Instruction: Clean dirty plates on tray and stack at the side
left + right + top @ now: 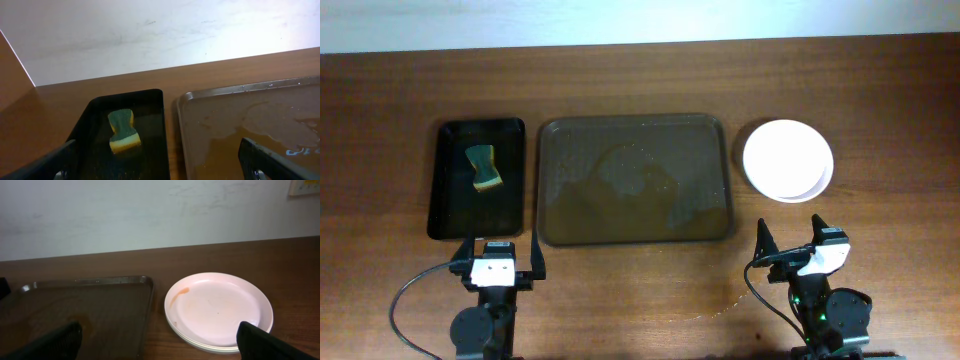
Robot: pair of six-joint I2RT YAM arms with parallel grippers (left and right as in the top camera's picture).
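Seen from above, a wooden table is holding a large brown tray at its centre. The tray is carrying no plates, only a thin film of water that is glistening across its floor. The white plates are sitting in a stack on the table just right of the tray, apart from its rim. The top plate is showing a small orange smear near its left edge. Left of the tray, a narrower black tray is holding a green-and-yellow sponge. At the near edge, both arms are hovering above the table. The left gripper is gaping wide with nothing between its fingers, and the right gripper is likewise spread open and empty, pointing toward the plates.
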